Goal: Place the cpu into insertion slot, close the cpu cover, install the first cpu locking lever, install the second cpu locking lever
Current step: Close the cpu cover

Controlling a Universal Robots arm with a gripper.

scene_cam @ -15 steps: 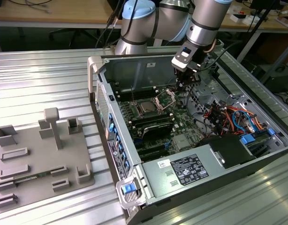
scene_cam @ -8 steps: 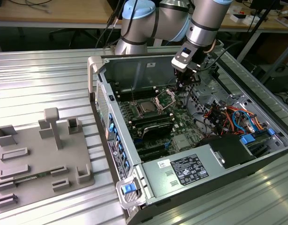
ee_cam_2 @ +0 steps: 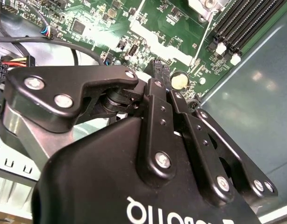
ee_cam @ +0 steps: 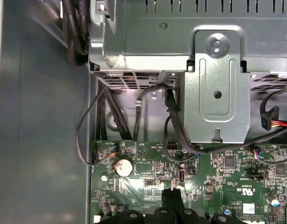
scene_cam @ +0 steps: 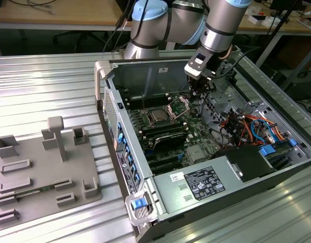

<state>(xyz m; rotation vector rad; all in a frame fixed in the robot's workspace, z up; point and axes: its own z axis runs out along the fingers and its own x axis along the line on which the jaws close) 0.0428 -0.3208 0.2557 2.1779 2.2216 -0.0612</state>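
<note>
In the exterior view the cpu (scene_cam: pixel 158 116) lies flat in the insertion slot (scene_cam: pixel 149 112) on the green board inside the open computer case, silvery face up. The cpu cover (scene_cam: pixel 179 105) stands tilted up and open on the side of the slot towards the exterior view's right. My gripper (scene_cam: pixel 197 96) hangs just beyond the raised cover, fingers pointing down, slightly above the board. In both wrist views the black fingertips (ee_cam_2: pixel 158 70) (ee_cam: pixel 172 196) meet with nothing between them, above the board near a round coin battery (ee_cam: pixel 123 166).
Long black memory slots (scene_cam: pixel 165 134) run beside the socket. A bundle of coloured cables (scene_cam: pixel 246 126) and a metal drive cage (ee_cam: pixel 218 93) crowd the gripper's side. The power supply (scene_cam: pixel 206 185) fills the case's near end. A grey fixture plate (scene_cam: pixel 44 172) lies outside the case.
</note>
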